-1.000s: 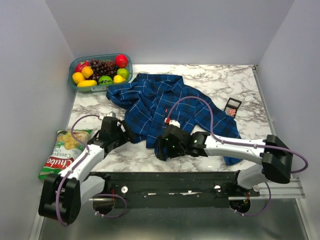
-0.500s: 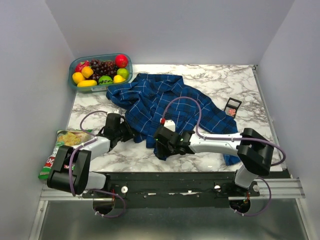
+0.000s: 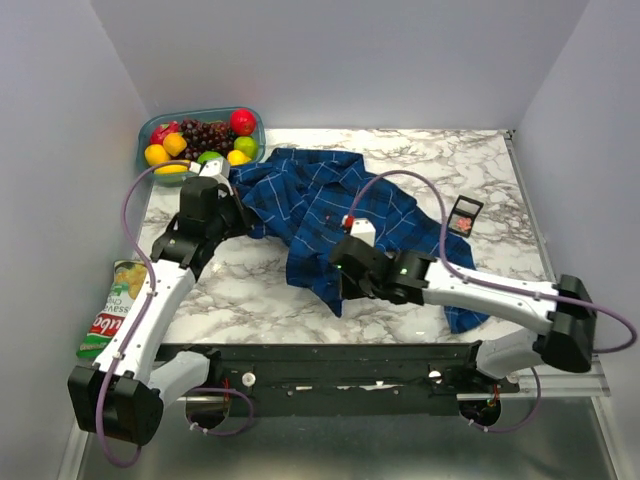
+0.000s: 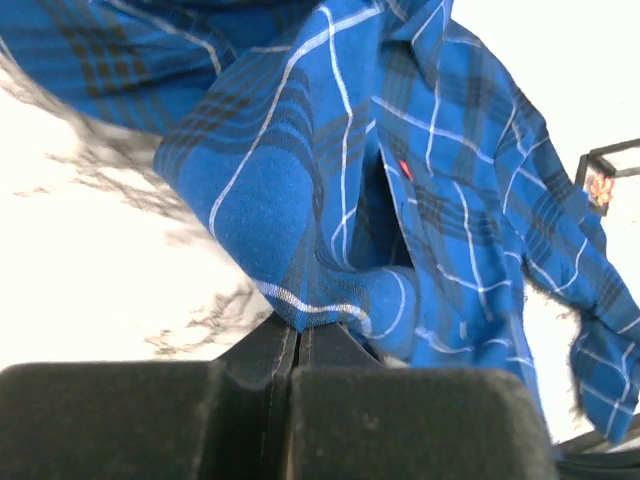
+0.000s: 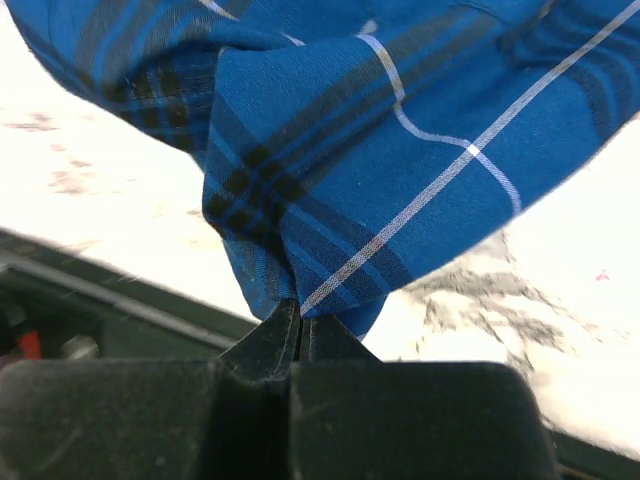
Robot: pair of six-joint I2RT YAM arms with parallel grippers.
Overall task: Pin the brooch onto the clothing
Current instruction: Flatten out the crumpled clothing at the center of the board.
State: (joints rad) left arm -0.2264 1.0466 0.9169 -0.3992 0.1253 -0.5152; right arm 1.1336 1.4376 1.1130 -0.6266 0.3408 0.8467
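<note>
The clothing is a blue plaid shirt, crumpled across the middle of the marble table. My left gripper is shut on a fold at the shirt's left side; in the left wrist view the cloth is pinched between the closed jaws of the left gripper. My right gripper is shut on the shirt's near hem, and the fabric hangs lifted from the closed tips of the right gripper. The brooch is a small salmon-red spot in an open black case at the right, also in the left wrist view.
A teal tub of fruit stands at the back left, just behind my left arm. A green snack bag lies at the left near edge. Grey walls enclose the table on three sides.
Both grippers have shut on the shirt. The left arm swung back toward the fruit tub, dragging the shirt's left side; the right gripper rose with the near hem.
</note>
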